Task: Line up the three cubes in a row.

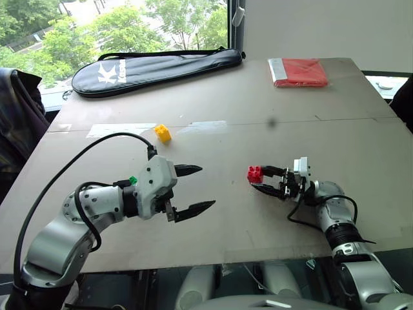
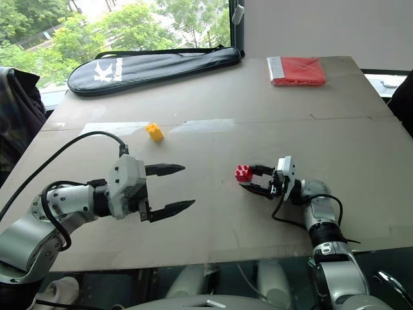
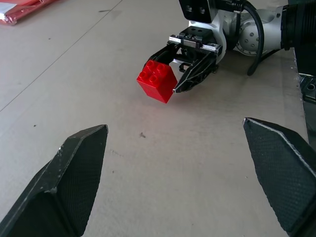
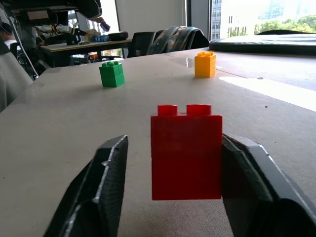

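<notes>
Left gripper [image 1: 193, 190] nearest, hovering above near part of table [image 1: 361, 155], fingers spread wide, empty. Right gripper [image 1: 261, 181] low over table, pointing toward left gripper, fingers parted either side of red cube [image 1: 254, 174]; from right wrist view one finger against cube, gap at other; cannot tell whether cube rests on table. Yellow cube [image 1: 162, 133] farther back, well apart from red. Green cube [image 4: 112, 74] standing on table, near yellow from right wrist view. Black racket bag [image 1: 155, 66] and red cloth packet [image 1: 300, 72] along far edge.

Left claw [image 1: 194, 190] spread wide (hovering), right claw [image 1: 268, 180] parted, pointing left
</notes>
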Controlling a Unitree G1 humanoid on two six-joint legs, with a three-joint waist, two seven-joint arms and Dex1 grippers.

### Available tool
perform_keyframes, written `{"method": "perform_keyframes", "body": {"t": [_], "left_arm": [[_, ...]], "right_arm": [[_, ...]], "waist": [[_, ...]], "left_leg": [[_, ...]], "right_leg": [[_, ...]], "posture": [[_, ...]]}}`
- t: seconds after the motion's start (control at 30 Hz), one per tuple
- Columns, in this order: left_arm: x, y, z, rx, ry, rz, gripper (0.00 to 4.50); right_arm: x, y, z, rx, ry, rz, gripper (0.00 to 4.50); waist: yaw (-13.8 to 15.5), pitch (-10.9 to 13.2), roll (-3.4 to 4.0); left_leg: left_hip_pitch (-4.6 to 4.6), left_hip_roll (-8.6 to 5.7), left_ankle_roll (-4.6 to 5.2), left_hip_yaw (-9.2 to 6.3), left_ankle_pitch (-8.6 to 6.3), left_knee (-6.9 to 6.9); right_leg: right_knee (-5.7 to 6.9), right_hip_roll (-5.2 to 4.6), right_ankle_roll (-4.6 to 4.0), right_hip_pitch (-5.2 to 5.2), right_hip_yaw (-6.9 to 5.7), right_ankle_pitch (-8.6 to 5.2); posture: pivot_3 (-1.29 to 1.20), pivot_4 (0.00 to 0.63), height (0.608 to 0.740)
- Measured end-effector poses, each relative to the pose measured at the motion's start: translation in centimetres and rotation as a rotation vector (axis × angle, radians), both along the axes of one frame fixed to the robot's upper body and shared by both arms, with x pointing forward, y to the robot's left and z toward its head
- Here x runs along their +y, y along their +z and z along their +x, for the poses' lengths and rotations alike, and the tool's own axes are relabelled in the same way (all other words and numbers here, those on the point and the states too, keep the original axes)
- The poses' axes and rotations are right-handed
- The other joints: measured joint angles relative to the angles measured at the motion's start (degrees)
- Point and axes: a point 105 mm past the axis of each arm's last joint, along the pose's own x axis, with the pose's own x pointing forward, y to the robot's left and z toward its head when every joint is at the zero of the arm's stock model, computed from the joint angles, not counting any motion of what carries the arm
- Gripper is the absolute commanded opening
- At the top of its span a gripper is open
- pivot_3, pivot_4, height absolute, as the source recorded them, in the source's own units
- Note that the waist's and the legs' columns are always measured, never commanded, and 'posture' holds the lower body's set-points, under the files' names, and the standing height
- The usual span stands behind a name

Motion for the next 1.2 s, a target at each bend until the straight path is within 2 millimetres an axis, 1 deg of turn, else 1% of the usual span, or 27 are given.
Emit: {"method": "perform_keyframes", "body": {"t": [0.03,0.43,0.57,0.7,0.77,0.87,0.93,1.03,1.13,1.2], "left_arm": [[0.0,0.0,0.0,0.0,0.001,0.0,4.5],[0.0,-0.1,0.0,0.001,0.0,0.0,4.5],[0.1,-0.2,-0.1,0.01,0.002,-0.001,4.5],[0.1,-0.5,-0.2,0.019,0.004,-0.002,4.5],[0.1,-0.5,-0.3,0.021,0.004,-0.005,4.5],[0.1,-0.8,-0.5,0.034,0.005,-0.02,4.5],[0.2,-1.3,-0.8,0.057,0.011,-0.032,4.5],[0.5,-1.7,-1.0,0.07,0.032,-0.049,4.5],[1.2,-2.0,-0.9,0.045,0.106,-0.066,4.5],[1.8,-1.8,-0.1,-0.025,0.219,-0.139,4.5]], "right_arm": [[0.0,0.0,0.0,0.0,-0.002,0.0,4.35],[-0.3,-0.1,0.1,-0.018,-0.048,-0.021,4.35],[-1.2,0.0,-0.2,-0.026,-0.077,-0.052,4.35],[-2.5,0.0,-0.6,-0.006,-0.115,-0.097,4.35],[-2.9,0.2,-0.9,0.002,-0.119,-0.109,4.35],[-3.3,1.4,-1.6,-0.015,-0.109,-0.118,4.35],[-3.6,2.5,-1.9,-0.026,-0.104,-0.132,4.35],[-4.0,3.2,-2.4,-0.03,-0.092,-0.148,4.35],[-4.7,3.2,-3.7,-0.026,-0.079,-0.174,4.35],[-5.5,3.0,-4.9,-0.018,-0.081,-0.167,4.35]], "waist": [[0.02,0.0,0.0],[0.2,0.04,0.07],[0.25,0.11,0.18],[0.1,0.25,0.36],[0.08,0.32,0.44],[-0.09,0.44,0.54],[-0.12,0.48,0.56],[0.07,0.57,0.51],[0.24,0.62,0.55],[0.42,0.7,0.45]], "left_leg": [[0.0,0.0,0.0,0.0,0.0,0.0],[-0.05,0.0,0.0,-0.05,0.0,-0.02],[-0.12,0.0,0.0,-0.08,-0.01,-0.04],[-0.17,0.02,0.0,-0.05,-0.01,-0.09],[-0.19,0.06,0.0,-0.03,-0.01,-0.11],[-0.18,0.17,-0.01,0.05,-0.02,-0.14],[-0.19,0.21,-0.02,0.06,-0.02,-0.15],[-0.21,0.23,-0.02,0.02,-0.02,-0.15],[-0.27,0.23,-0.02,0.0,-0.03,-0.19],[-0.38,0.24,0.0,-0.04,-0.04,-0.18]], "right_leg": [[0.0,0.0,0.0,0.0,0.0,0.0],[-0.03,-0.02,0.0,-0.01,-0.04,-0.01],[-0.1,-0.03,0.01,-0.04,-0.07,-0.03],[-0.09,-0.03,0.04,-0.14,-0.04,-0.05],[-0.08,-0.04,0.06,-0.17,-0.04,-0.06],[-0.1,-0.09,0.2,-0.19,0.03,-0.14],[-0.11,-0.08,0.21,-0.2,0.03,-0.16],[-0.13,-0.08,0.21,-0.2,-0.02,-0.16],[-0.29,-0.12,0.22,-0.2,-0.04,-0.17],[-0.46,-0.15,0.23,-0.19,-0.06,-0.15]], "posture": [[0.0,0.15,0.712],[0.0,0.15,0.712],[0.0,0.15,0.712],[0.0,0.15,0.712],[0.0,0.15,0.712],[0.0,0.15,0.712],[0.0,0.15,0.712],[0.0,0.15,0.712],[0.0,0.15,0.712],[0.0,0.15,0.712]]}}
